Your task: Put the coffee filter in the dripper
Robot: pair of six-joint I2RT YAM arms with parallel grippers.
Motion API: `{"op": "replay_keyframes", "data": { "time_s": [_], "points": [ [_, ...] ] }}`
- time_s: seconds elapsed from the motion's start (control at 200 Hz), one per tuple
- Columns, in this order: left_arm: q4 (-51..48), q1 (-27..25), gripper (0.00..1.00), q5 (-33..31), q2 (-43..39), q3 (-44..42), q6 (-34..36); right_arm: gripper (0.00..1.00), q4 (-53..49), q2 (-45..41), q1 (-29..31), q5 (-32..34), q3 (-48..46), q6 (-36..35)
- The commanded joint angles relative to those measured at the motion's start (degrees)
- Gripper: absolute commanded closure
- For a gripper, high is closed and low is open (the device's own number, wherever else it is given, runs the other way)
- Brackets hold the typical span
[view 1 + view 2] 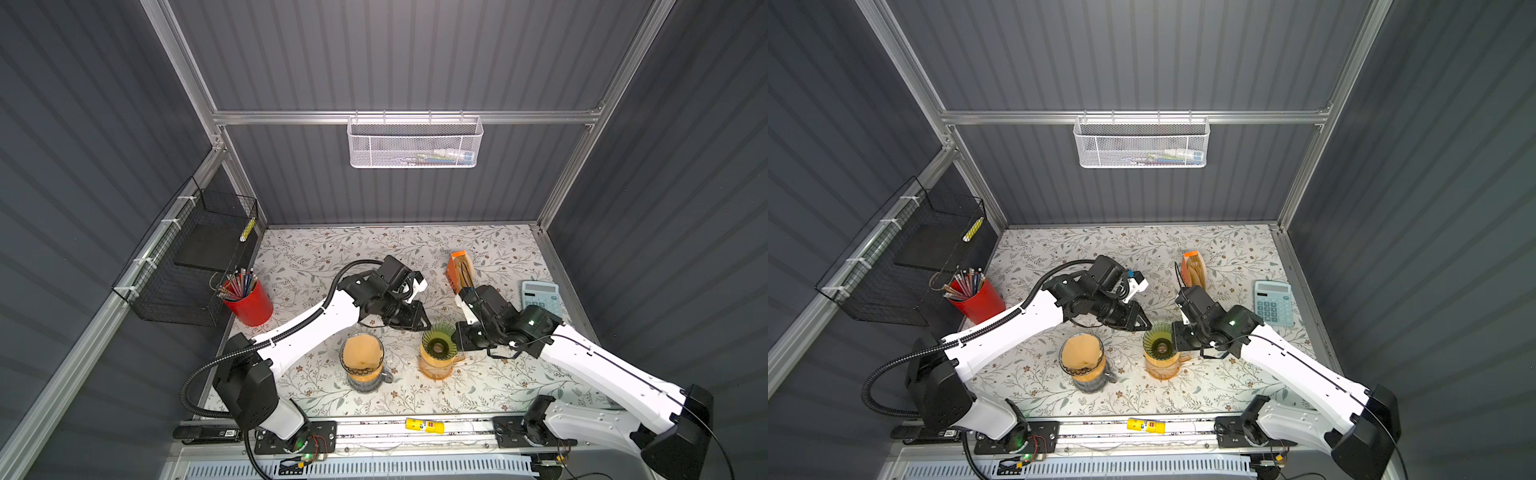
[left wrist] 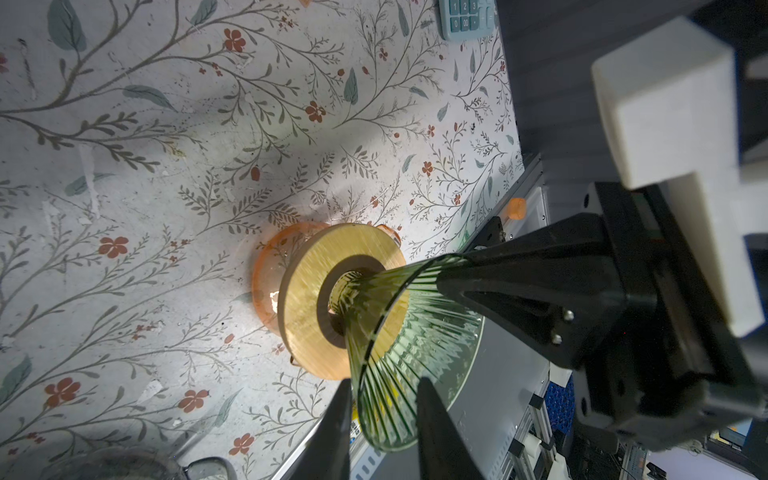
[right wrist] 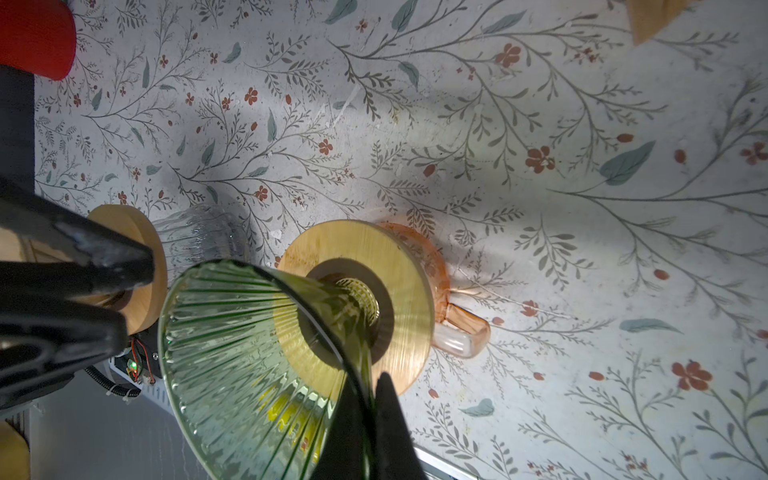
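Observation:
A green ribbed glass dripper (image 1: 436,338) (image 1: 1158,338) stands empty on a wooden ring (image 2: 307,299) over an orange glass mug (image 1: 436,370). My right gripper (image 3: 372,415) (image 1: 455,337) is shut on the dripper's (image 3: 232,340) right rim, the thin wall pinched between its fingers. At the far-left rim my left gripper (image 2: 384,382) (image 1: 424,323) straddles the dripper (image 2: 415,332), jaws apart, one finger outside and one inside. A brown coffee filter (image 1: 361,353) (image 1: 1080,353) lies in a second, clear dripper to the left. Behind stands an orange pack of filters (image 1: 459,270).
A red pencil cup (image 1: 249,301) stands at the left, beside a black wire basket (image 1: 199,257). A pale blue calculator (image 1: 540,297) lies at the right edge. A yellow stick (image 1: 424,424) rests on the front rail. A white mesh basket (image 1: 415,141) hangs on the back wall.

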Motion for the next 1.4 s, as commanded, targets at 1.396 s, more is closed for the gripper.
{"op": "replay_keyframes", "data": {
  "time_s": [1.396],
  "points": [
    [-4.9,-1.8,0.85,-6.7,2.1,1.1,2.5,1.00,2.5,2.5,-1.3,-2.0,-1.9,0.7]
  ]
}}
